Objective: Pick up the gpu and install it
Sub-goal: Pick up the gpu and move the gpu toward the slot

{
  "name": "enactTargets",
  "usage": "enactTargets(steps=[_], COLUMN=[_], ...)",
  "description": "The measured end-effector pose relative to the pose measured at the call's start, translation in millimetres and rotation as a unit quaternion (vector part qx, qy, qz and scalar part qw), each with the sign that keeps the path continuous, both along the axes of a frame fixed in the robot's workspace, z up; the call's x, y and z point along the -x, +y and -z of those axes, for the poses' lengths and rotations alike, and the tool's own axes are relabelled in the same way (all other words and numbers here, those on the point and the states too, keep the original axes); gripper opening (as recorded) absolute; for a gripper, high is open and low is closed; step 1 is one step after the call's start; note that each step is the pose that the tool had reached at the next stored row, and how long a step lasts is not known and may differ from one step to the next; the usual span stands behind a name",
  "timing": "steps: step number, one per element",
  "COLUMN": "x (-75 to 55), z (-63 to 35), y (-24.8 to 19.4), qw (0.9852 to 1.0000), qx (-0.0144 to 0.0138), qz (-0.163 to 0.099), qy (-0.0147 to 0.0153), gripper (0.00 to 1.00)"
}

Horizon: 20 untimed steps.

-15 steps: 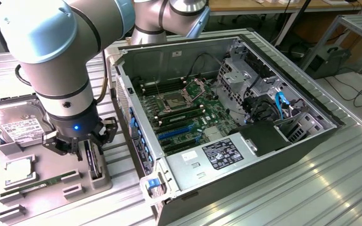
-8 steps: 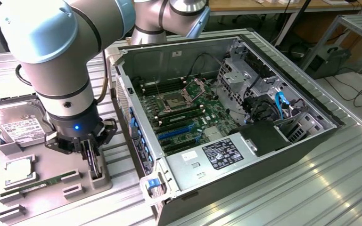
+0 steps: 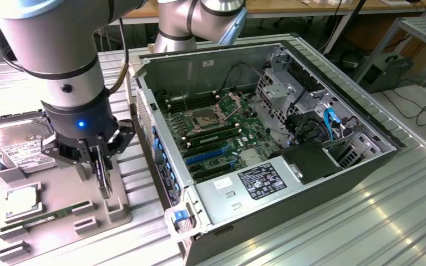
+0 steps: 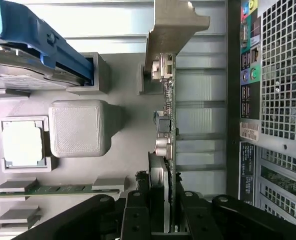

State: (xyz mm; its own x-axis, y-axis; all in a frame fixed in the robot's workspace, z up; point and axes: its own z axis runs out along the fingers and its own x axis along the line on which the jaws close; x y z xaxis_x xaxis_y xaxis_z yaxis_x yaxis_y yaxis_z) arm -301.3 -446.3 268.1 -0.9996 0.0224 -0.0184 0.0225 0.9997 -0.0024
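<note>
The robot arm reaches down at the exterior view's left, over a grey tray [image 3: 120,213] that lies on the ribbed metal desk [image 3: 390,221] beside an open computer case [image 3: 198,66]. The pincer [image 3: 100,166] holds the gpu [image 3: 106,183], which hangs on its edge above the tray. The pincer has closed on the card

In the wrist view the gpu [image 4: 167,130] is seen edge-on, running away from the pincer [image 4: 162,220], with its pale metal bracket [image 4: 172,30] at the far end. The card is above the tray [image 4: 123,150], close to the case's rear panel [image 4: 282,75] with its ports and grille

Other parts lie in the tray: a hard drive [image 3: 17,147] with a white label, a square processor chip [image 3: 22,202] and a narrow green memory stick [image 3: 46,216]. Inside the case the green motherboard [image 3: 228,133] lies exposed, and a power supply [image 3: 257,183] sits at the nearer end
</note>
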Motion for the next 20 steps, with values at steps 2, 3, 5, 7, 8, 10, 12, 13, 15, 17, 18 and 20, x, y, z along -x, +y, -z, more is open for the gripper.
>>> enactTargets(steps=[2,3,5,7,8,10,12,13,15,17,18,20], x=[0.0,0.0,0.0,0.0,0.0,0.0,0.0,0.0,0.0,0.0,0.0,0.0], z=[-21.2,-23.2,-26.9,-29.5,-30.8,-33.3,-35.8,-37.0,-39.6,-42.3,-43.9,-46.7], y=[0.0,0.0,0.0,0.0,0.0,0.0,0.0,0.0,0.0,0.0,0.0,0.0], qw=[1.0000,1.0000,1.0000,1.0000,1.0000,1.0000,1.0000,1.0000,1.0000,1.0000,1.0000,1.0000], qx=[0.0000,0.0000,0.0001,0.0001,0.0001,0.0000,0.0000,0.0000,0.0000,0.0000,0.0000,0.0001], qz=[0.000,0.000,0.000,0.000,0.000,0.000,0.000,0.000,0.000,0.000,0.000,0.000], qy=[0.0000,0.0000,0.0001,0.0000,0.0001,0.0000,0.0000,0.0000,0.0000,0.0001,0.0000,0.0001], gripper=[0.28,0.28,0.28,0.28,0.28,0.28,0.28,0.28,0.28,0.28,0.28,0.28])
